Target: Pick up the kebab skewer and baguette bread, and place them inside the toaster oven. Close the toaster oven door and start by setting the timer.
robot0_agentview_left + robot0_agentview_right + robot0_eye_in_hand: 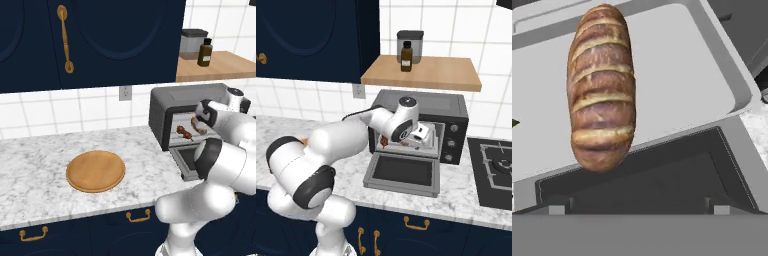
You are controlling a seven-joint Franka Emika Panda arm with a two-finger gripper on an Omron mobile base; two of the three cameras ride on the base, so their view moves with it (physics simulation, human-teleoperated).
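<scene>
Bread placement step appears complete; door closing judged next.

Left base view: the tool (201,121) reaches into the open mouth of the toaster oven (170,107). To the left of the tool, inside the cavity, lies the kebab skewer (184,132). The toaster oven door (186,161) hangs dropped open below the tool. A round wooden plate (95,171) sits bare on the tabletop (35,170), well apart from the tool.

Right base view: the arm's wrist covers most of the oven opening; the tool (425,138) is at the cavity mouth, above the lowered door. The knob panel (452,141) stands to the side of the tool.

Hand view: the baguette bread (602,87) lies directly ahead of the tool on the pale tray (682,80) inside the oven, one end overhanging the tray's front edge. No fingertip touches it; the tool is spread wide and holds nothing.

Judgement: both food items are inside. The next move calls for backing the tool clear of the cavity, dropping below the door's edge, and swinging the door up; the bread's overhanging end could foul the door. The timer knob comes after.
</scene>
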